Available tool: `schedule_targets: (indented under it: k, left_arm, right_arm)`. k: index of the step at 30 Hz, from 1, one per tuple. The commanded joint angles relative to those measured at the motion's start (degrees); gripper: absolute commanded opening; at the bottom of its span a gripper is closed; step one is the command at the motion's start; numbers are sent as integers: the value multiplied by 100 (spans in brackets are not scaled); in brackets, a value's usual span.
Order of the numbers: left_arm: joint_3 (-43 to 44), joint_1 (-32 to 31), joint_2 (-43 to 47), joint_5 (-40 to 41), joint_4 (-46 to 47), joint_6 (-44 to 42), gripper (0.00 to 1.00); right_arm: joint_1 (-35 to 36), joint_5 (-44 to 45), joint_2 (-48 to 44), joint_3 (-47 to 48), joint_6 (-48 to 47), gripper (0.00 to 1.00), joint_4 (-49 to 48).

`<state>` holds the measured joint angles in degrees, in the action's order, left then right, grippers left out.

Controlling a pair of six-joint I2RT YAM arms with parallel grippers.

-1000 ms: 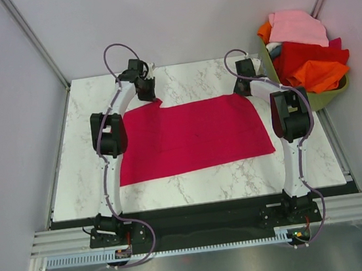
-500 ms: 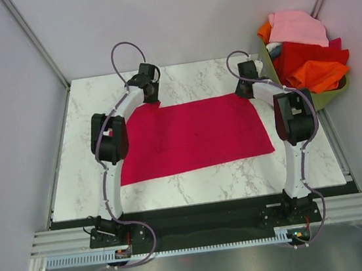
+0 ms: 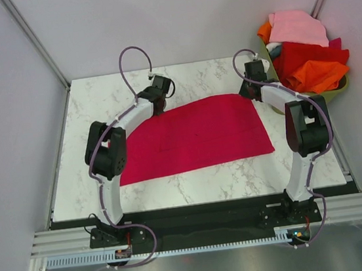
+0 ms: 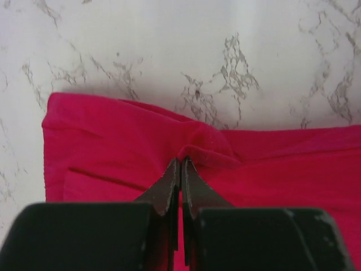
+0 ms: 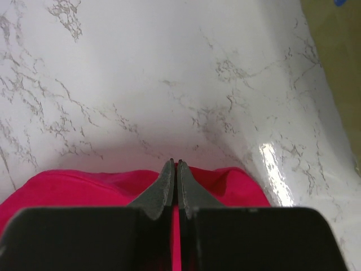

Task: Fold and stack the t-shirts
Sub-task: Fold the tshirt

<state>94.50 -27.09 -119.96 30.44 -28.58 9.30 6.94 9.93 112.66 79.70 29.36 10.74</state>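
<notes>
One crimson t-shirt [image 3: 194, 137] lies folded in half in the middle of the bench [image 3: 97, 99]. It is closer to the right edge than to the left edge. Its far edge is just below the two claws, and its near edge stops a bit before the near edge of the bench.

The left claw [image 4: 180, 165] is squeezed together on the far edge of the crimson t-shirt. A little bump of cloth is bunched up right at its tips. The right claw [image 5: 176, 164] is squeezed together too, at the far right corner of the same shirt. Red cloth shows between its fingers, so it looks like it is pinching the shirt.

The job looks like it has only just begun. The crimson t-shirt is already folded in half lengthwise, and I think both claws are straightening its far edge. No fully folded shirt sits on the bench, so there is no stack yet.

A lot is left to do. A pink t-shirt [image 3: 296, 25], a red t-shirt [image 3: 303, 54] and an orange t-shirt [image 3: 319, 73] are piled in a messy heap in the green basket [image 3: 325, 99] by the far right corner of the bench. Each one needs to come out, get folded and go on the stack
</notes>
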Motion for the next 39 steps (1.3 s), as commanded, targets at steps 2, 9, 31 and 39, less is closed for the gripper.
schedule_targets:
  k: [2, 9, 31, 39]
  left_arm:
    - [-467, -279, 684, 437, 98, 880, 2]
    - [-1030, -963, 1036, 235, -15, 1705, 4]
    - [-2419, 607, 2761, -1249, 0, 1734, 68]
    - [-1831, 1575, 1635, -2103, 370, 1505, 68]
  right_arm:
    - [-26, -88, -613, -410, 43, 0, -90]
    - [-17, -123, -912, -886, 52, 0, -99]
    - [-70, 132, -1405, -1809, 236, 0, -441]
    - [-87, 105, -1343, -1818, 228, 0, -485]
